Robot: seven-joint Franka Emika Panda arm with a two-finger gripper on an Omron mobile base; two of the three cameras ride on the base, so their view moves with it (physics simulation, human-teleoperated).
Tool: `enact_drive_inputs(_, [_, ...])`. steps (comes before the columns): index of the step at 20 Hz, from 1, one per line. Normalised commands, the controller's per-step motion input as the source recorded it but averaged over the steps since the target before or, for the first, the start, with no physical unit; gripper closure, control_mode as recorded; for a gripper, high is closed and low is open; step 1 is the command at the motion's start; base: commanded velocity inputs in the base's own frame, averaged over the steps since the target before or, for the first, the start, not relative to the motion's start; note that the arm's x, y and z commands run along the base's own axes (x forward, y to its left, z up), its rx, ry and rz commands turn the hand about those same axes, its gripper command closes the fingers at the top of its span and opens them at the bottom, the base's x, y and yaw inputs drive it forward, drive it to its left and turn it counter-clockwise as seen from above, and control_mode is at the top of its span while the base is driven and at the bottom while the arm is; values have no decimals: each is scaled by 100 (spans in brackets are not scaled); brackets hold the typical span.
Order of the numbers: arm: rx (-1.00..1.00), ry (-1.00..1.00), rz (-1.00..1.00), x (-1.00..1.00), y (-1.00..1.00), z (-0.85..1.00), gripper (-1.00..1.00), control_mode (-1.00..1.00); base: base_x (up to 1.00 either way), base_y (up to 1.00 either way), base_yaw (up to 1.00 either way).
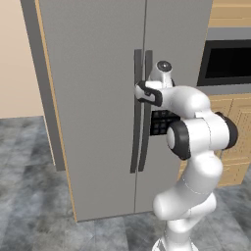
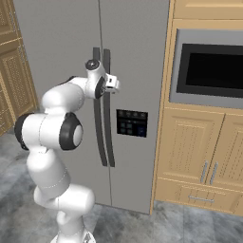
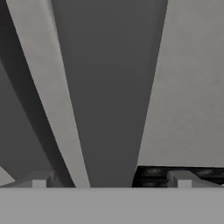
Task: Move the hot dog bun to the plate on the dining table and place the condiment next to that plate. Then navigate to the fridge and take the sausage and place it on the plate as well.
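Pincer point(image 3: 111, 181) spread wide, one tip each side of a door handle point(image 3: 105, 109), gripping nothing yet and, as far as the hand view tells, touching nothing. The risk: close off-centre and the tips could slide off the slim bar, or catch both handles point(image 1: 141, 112) at once (they run side by side). The fridge point(image 1: 98, 108) is shut, the oven point(image 2: 213, 69) at three o'clock.

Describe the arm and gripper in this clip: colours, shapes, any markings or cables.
The arm is built of glossy white rounded segments with dark grey to black disc-shaped joint caps. The wrist ends in a white hand with a dark band. The gripper has two small grey blocky fingertips. No cables or markings can be made out.
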Motion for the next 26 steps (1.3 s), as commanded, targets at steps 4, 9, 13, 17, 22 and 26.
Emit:
enact_drive_inputs(4, [0,0,2,14,-14,-16,-100,-100,0,0,0])
enact_drive_inputs(9, [0,0,1,23,-9,-19,-100,-100,0,0,0])
enact_drive_inputs(13, [0,0,1,13,-28,-18,-100,-100,0,0,0])
enact_drive_inputs(17, [0,0,0,19,-22,-20,-100,-100,0,0,0])
enact_drive_inputs(22, [0,0,0,31,-11,-21,-100,-100,0,0,0])
enact_drive_inputs(26, [0,0,0,58,-1,-36,-100,-100,0,0,0])
